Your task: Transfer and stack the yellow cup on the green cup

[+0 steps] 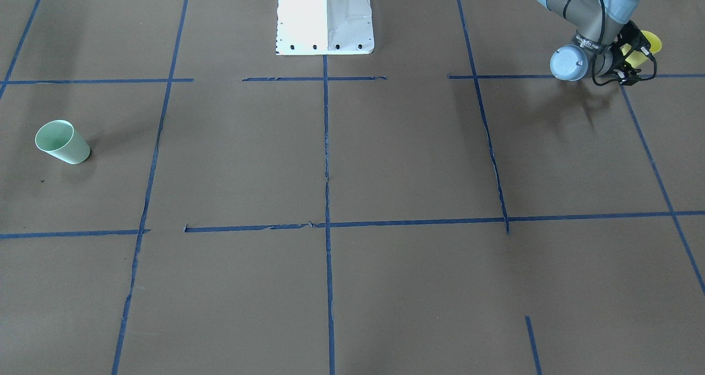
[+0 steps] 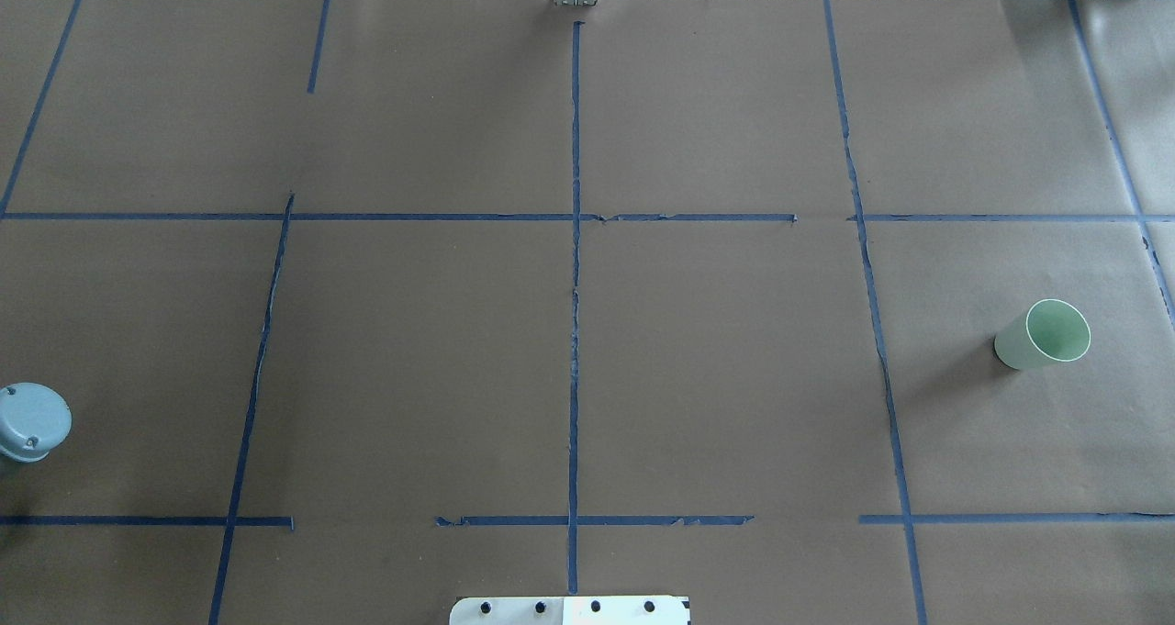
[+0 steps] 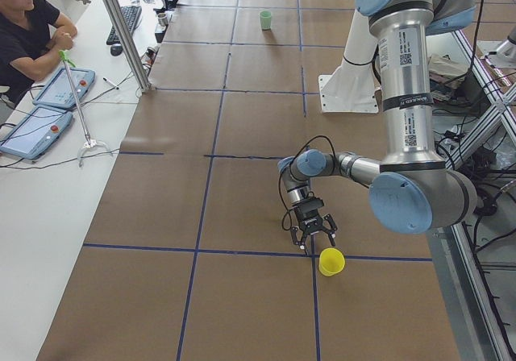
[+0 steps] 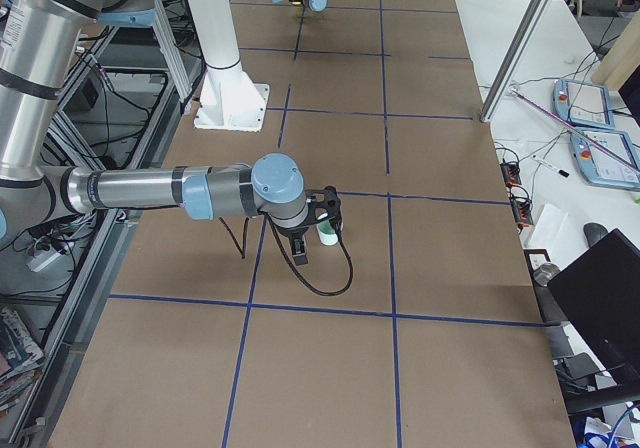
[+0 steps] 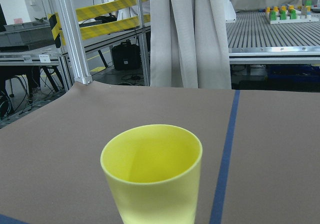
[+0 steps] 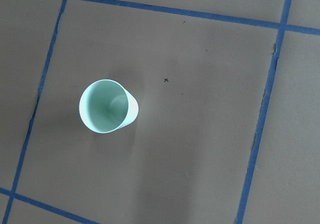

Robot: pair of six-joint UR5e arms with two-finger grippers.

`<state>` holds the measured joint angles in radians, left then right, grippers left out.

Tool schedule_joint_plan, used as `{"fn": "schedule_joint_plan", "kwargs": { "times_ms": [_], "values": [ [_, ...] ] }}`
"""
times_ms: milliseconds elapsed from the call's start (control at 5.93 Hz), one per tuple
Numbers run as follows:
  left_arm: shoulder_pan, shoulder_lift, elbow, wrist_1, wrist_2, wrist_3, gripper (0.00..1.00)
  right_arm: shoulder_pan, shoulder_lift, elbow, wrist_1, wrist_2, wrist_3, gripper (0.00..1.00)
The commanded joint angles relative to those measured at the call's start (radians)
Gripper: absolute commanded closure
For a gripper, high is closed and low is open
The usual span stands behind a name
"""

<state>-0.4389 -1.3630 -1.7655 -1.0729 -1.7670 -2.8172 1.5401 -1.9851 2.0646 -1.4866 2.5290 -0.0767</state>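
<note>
Two cups apart: your left gripper (image 3: 314, 240) gapes beside the yellow cup (image 1: 653, 43), front view's upper right, set to grab; right gripper (image 4: 316, 229), above the green cup (image 1: 61, 142), is open too.

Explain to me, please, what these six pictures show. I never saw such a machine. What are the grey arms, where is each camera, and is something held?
This is a robot with two jointed arms, each ending in a two-finger gripper, at a brown table marked with blue tape. Four pictures come from fixed cameras: one facing the robot, one above its shoulders, one at each table end. Two come from cameras on the wrists. On the table stand a yellow cup and a green cup, far apart, both upright. The left gripper is open close to the yellow cup, not gripping it. The right gripper hangs over the green cup; it is open too. No cup is held.
</note>
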Motion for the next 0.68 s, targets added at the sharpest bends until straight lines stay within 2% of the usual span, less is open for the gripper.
{"fn": "schedule_joint_plan", "kwargs": {
  "times_ms": [0,506],
  "values": [
    [0.04,0.004,0.034,0.001,-0.034,-0.048,0.0,0.0,-0.004,0.002,0.0,0.042,0.0,0.0],
    [0.049,0.008,0.089,-0.004,-0.034,-0.045,0.02,0.0,-0.006,0.002,0.0,0.047,0.0,0.0]
  ]
}}
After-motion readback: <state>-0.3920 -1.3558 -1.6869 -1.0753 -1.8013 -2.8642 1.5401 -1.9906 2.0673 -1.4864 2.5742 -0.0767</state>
